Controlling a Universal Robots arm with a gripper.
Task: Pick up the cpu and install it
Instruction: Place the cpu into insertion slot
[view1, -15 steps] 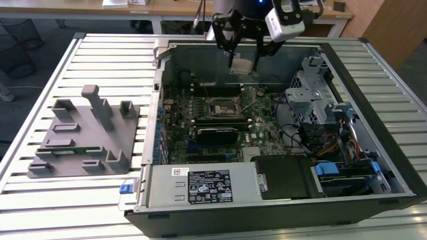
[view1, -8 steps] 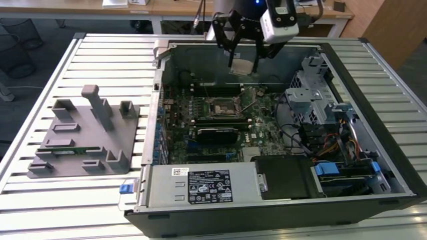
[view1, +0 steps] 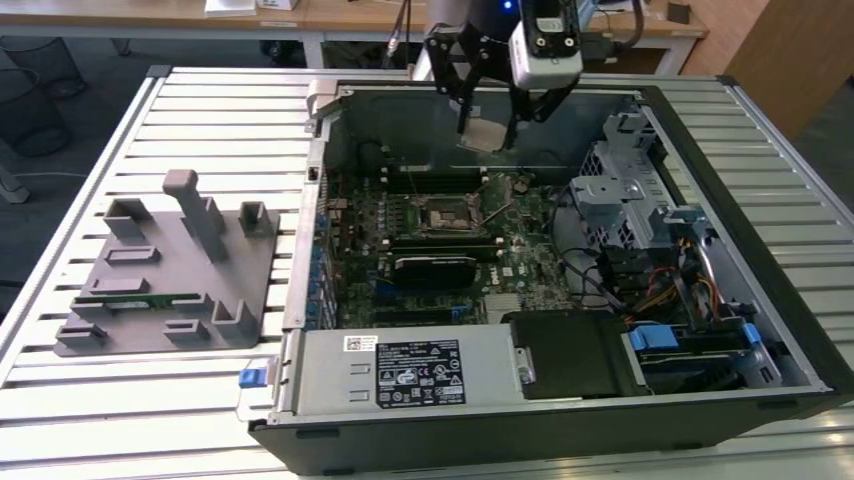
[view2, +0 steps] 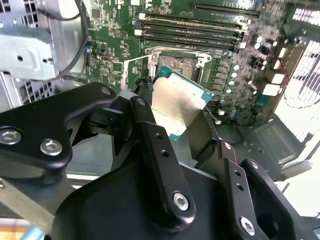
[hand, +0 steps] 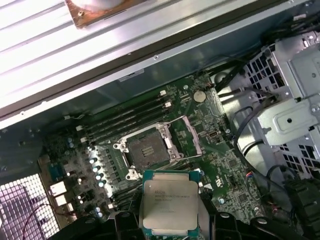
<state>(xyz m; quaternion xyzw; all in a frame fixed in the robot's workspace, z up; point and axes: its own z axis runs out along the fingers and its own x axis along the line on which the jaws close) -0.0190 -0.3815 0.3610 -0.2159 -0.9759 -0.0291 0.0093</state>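
Note:
My gripper (view1: 487, 125) hangs above the far part of the open computer case, shut on the cpu (view1: 486, 134). In the first wrist view the cpu (hand: 169, 206) shows its silver-grey lid and thin green rim, pinched between two black fingers (hand: 206, 215). In the second wrist view the cpu (view2: 176, 102) is held edge-on between the fingers (view2: 152, 135), above the board. The open socket (hand: 148, 149) lies on the green motherboard, its metal frame lifted, a little beyond the held chip. In the exterior view the socket (view1: 445, 212) sits below and nearer than the gripper.
The case (view1: 747, 330) holds a drive cage (view1: 627, 190), cables (view1: 661, 290), a power supply (view1: 414, 372) and memory slots (hand: 125, 120). A grey fixture (view1: 167, 270) with a green memory stick (view1: 134, 297) stands on the slatted table at the exterior view's left.

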